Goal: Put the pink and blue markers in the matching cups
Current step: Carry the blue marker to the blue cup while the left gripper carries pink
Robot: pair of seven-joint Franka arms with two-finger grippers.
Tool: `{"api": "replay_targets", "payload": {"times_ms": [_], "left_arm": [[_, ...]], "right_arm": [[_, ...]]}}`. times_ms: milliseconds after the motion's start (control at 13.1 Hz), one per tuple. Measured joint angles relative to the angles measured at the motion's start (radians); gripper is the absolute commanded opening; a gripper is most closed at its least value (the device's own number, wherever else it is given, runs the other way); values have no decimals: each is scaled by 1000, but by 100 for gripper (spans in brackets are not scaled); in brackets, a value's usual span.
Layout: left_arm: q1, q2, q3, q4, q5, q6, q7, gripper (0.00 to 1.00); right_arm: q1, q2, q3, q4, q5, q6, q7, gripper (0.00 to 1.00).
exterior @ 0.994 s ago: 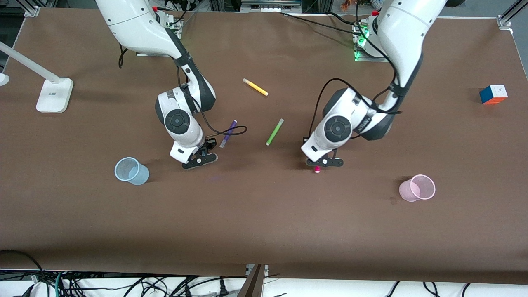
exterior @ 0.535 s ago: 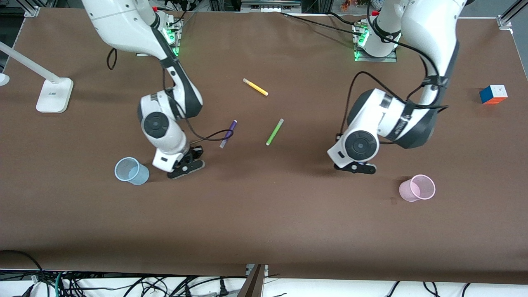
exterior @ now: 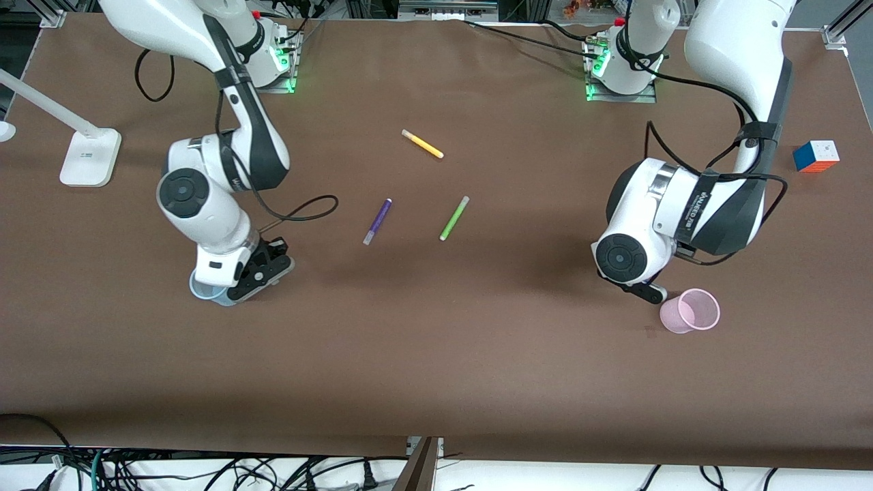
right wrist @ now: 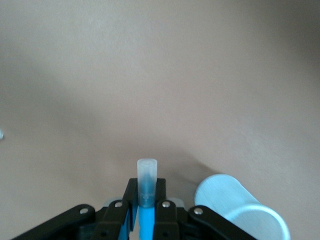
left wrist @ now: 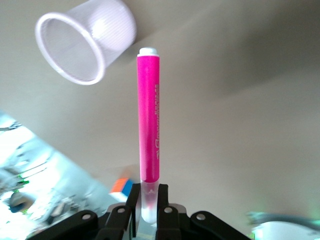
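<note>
The pink marker (left wrist: 149, 120) is being pinched by the left gripper (left wrist: 148, 202) beside the pink cup (exterior: 689, 310); the blue marker (right wrist: 146, 200) is being pinched by the right gripper (right wrist: 145, 200) over the blue cup (exterior: 204, 292).

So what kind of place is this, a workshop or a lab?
Most likely a robotics lab: two arms bolted at a table under brown cloth, loose cables along its edge, and test props such as a colour cube and markers.
</note>
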Motion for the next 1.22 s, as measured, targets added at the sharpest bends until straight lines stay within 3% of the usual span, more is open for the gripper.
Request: {"api": "replay_targets", "payload": {"times_ms": [229,459,918,994,1071,1147,1224], "left_arm": [[0,25,24,0,158,-4,155,0],[0,56,33,0,303,-4,301,0],[6,168,37,0,489,58,333,0],[6,178,38,0,492,71,333,16],[6,182,40,0,492,79,333,78],[6,184,44,0,492,83,333,100],[6,185,48,0,492,85,333,100]], "right_arm": [[-36,-3,-3,91,9,-134,-84,1],[-86,-3,-3,109,146,-150,-288,1],[-157,-12,-9,118,353,-181,-646,1],[-177,-12,-9,118,390,-182,-716,1],[-202,-12,-9,118,443,-189,-803,1],[-230,-10,-9,117,495,-204,-889,1],[-257,-8,-10,117,537,-223,-965,1]]}}
